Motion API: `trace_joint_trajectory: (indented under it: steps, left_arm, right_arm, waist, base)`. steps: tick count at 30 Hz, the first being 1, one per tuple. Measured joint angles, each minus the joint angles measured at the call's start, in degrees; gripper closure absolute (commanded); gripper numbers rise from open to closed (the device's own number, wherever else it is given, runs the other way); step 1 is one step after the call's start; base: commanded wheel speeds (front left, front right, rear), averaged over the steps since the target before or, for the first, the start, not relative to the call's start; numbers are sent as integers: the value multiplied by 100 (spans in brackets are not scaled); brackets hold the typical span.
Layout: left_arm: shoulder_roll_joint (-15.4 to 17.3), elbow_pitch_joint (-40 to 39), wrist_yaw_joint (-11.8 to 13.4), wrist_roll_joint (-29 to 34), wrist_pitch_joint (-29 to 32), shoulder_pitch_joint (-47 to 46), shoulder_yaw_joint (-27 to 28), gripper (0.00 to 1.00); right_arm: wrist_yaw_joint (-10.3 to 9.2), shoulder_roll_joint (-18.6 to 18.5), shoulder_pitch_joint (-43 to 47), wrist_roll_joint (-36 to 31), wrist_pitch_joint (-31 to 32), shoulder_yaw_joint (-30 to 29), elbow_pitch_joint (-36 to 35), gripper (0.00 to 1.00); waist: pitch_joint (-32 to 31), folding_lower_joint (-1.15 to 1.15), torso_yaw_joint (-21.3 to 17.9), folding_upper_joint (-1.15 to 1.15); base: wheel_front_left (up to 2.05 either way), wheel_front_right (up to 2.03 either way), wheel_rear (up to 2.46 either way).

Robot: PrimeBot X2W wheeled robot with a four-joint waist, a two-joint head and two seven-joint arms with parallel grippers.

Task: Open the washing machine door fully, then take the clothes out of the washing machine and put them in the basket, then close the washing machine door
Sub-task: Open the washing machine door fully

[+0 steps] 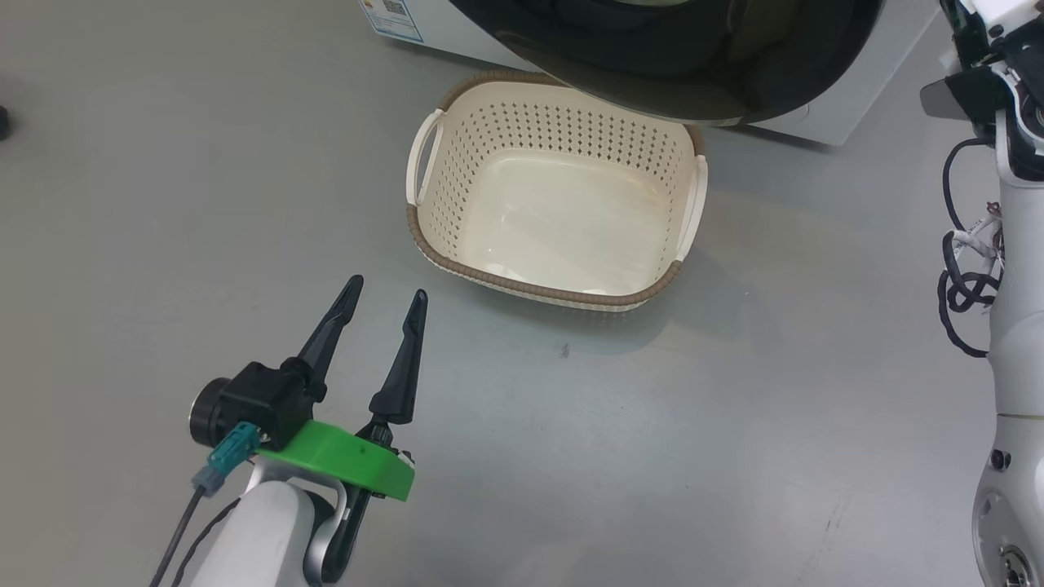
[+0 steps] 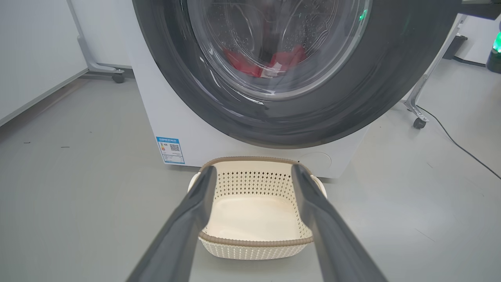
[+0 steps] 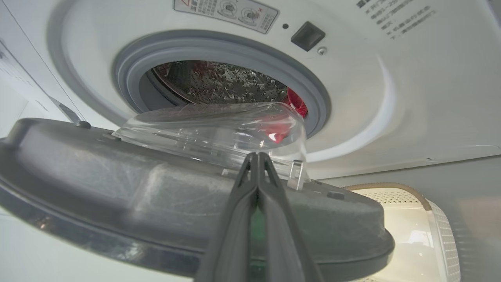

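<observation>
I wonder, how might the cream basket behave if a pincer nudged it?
Probably light: the basket has thin perforated walls and is empty. It would likely slide on the smooth floor rather than tip, being wide and low.

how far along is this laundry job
Done: the round glossy black-rimmed glass door stands ajar from the white washing machine. In hand: the shut right gripper sits at the door's inner side, probably pushing it wider. Left: the bright red clothes lie in the drum, the cream perforated basket is empty, the open left gripper holds nothing; closing comes last.
</observation>
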Motion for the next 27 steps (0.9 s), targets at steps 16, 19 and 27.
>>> trace_joint_trajectory:
  steps: [16, 19, 27]
  left_arm:
    - [0, 38, 0, 0, 0, -7, 4, 0]
    - [0, 68, 0, 0, 0, -16, 7, 0]
    - [0, 124, 0, 0, 0, -18, 9, 0]
  right_arm:
    - [-233, 64, -141, 545, 712, -141, 283, 100]
    - [-233, 57, -133, 610, 827, -133, 371, 100]
    - [-233, 59, 19, 750, 1146, -76, 537, 100]
  waist:
    - [-41, 0, -19, 0]
    - [-80, 0, -21, 0]
    - [-272, 0, -10, 0]
  base:
    - [0, 0, 0]
    - [0, 0, 0]
    - [0, 0, 0]
